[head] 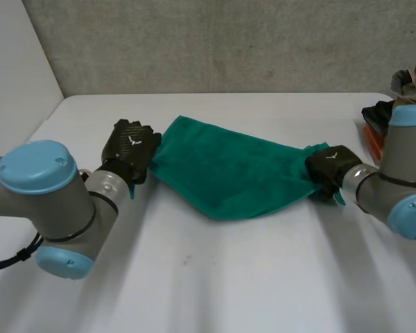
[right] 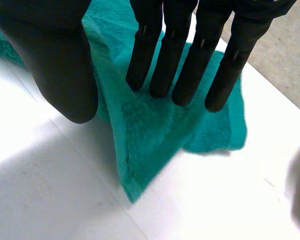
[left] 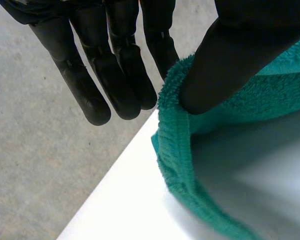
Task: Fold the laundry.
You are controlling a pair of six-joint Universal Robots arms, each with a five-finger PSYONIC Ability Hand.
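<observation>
The teal towel (head: 229, 170) is stretched between both hands over the white table (head: 215, 284), sagging in the middle. The left hand (head: 130, 149) pinches one end's edge between thumb and straight fingers; the right hand (head: 328, 168) is still half open around the opposite end

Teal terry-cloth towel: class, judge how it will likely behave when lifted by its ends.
Probably floppy: the teal terry-cloth towel sags in a belly between the left hand pinching one end and the right hand half open around the other. Likely light, since a pinch alone seems to hold up one end. Its looped pile should grip, not slip.
</observation>
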